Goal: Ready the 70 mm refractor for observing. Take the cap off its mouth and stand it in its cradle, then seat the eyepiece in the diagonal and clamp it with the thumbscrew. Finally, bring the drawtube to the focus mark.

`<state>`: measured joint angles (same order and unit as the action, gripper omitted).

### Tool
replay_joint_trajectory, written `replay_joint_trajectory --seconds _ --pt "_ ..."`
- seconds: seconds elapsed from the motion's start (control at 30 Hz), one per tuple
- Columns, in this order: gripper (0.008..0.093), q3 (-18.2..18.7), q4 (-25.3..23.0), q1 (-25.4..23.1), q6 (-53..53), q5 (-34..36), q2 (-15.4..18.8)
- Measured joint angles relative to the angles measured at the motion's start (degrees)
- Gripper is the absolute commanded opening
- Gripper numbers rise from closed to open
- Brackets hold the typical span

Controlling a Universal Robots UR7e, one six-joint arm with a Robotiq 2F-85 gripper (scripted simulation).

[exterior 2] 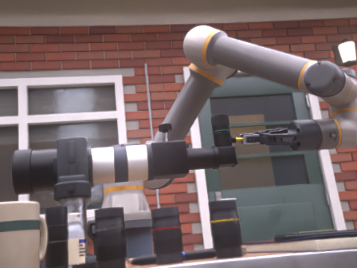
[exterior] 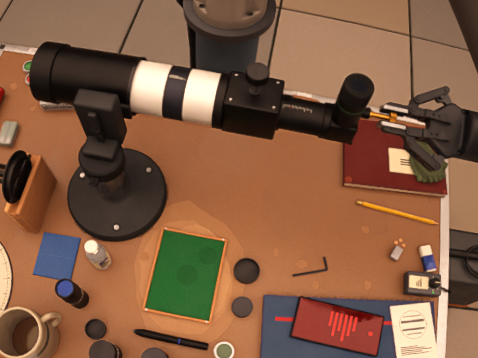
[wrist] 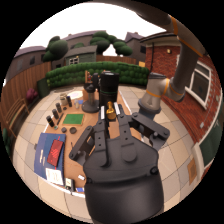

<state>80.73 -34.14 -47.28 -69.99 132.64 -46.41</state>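
Observation:
The black eyepiece (exterior: 355, 95) (exterior 2: 221, 131) (wrist: 109, 84) stands upright in the diagonal at the rear end of the refractor (exterior: 165, 92) (exterior 2: 119, 164). A brass thumbscrew (exterior: 386, 116) (exterior 2: 238, 139) (wrist: 110, 113) juts from the diagonal's side, and my gripper (exterior: 400, 117) (exterior 2: 250, 138) (wrist: 109, 112) is closed on it, reaching in level from the right. The telescope rests on a black mount with a round base (exterior: 116, 192). Its cap (exterior: 15, 176) stands in a wooden cradle (exterior: 31, 200) at the table's left edge. A focus knob (exterior: 257, 74) sits on top of the focuser body.
A green tray (exterior: 185, 274) lies in front of the mount. A red book (exterior: 392, 162) lies under my gripper, with a pencil (exterior: 396, 212) beside it. Several spare eyepieces, caps, a mug (exterior: 22, 332) and a small bottle (exterior: 97, 254) stand along the near-left edge.

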Motion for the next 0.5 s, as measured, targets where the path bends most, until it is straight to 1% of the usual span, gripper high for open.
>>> replay_joint_trajectory --seconds 0.37,0.5 --pt "0.045 -0.1 -0.1 -0.1 0.0 0.0 0.0" --pt "0.046 -0.1 -0.1 -0.1 0.0 0.0 0.0"
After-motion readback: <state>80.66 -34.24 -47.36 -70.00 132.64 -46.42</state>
